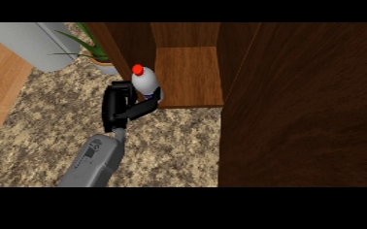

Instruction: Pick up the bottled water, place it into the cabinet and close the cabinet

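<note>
Black left hand: fingers and thumb wrapped round the bottled water, off the cabinet shelf's front-left corner
Bottled water: right of palm, at shelf lip, long axis roughly upright, red cap on top
Right hand: out of view
Cabinet shelf: wood, bare, right of bottle
Counter: speckled stone, fronting the shelf
Cabinet door: open, right of shelf

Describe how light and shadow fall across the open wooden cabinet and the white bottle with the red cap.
In the head view, the brown wooden cabinet shelf is lit warm while the walls around it are darker; the white red-capped bottle, held by the black left hand, is the brightest thing, without glare; the speckled stone counter is evenly lit.
</note>
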